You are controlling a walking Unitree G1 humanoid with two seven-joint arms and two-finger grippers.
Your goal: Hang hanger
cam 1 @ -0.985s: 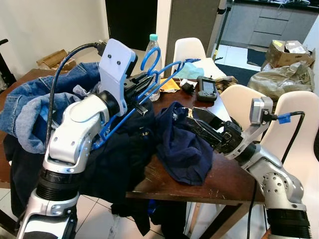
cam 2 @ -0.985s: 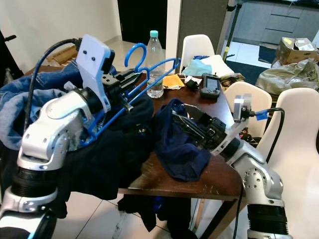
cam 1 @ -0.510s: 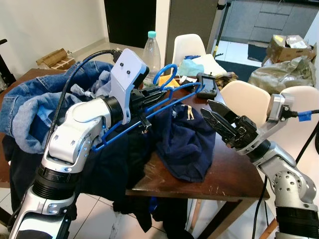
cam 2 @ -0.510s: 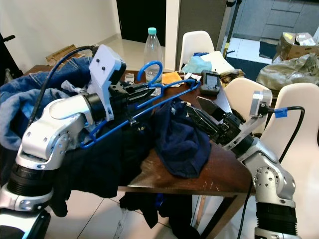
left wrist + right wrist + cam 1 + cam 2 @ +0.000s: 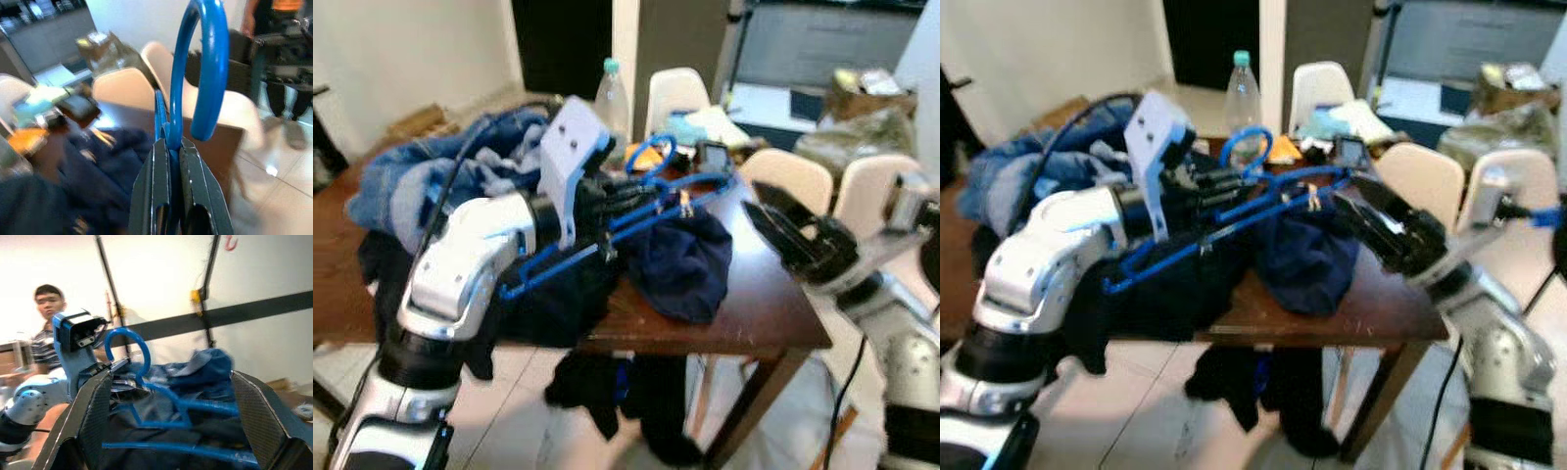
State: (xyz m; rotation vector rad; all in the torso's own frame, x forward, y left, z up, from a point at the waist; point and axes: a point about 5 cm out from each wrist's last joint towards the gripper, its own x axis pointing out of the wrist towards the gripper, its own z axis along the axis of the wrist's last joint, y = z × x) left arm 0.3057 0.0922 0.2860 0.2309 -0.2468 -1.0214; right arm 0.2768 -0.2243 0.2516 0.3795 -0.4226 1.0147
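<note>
While the view is swinging since a second ago | left gripper (image 5: 174, 147) is clamping blue hanger (image 5: 636, 211) above table (image 5: 759, 318), lifted clear | right gripper (image 5: 178, 401) is gaping wide, empty, released navy garment (image 5: 685, 259) | hanging pending.

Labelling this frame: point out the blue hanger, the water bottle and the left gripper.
blue hanger (image 5: 1252, 144): right eye view, on its hook.
water bottle (image 5: 611, 93): left eye view, on its body.
left gripper (image 5: 174, 147): left wrist view, between its fingertips, clamped on the hanger's neck.

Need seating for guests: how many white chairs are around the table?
3: one chair at the far end behind the bottle, and two, a nearer chair and an end chair, along the robot's right side. Others may be hidden.
</note>
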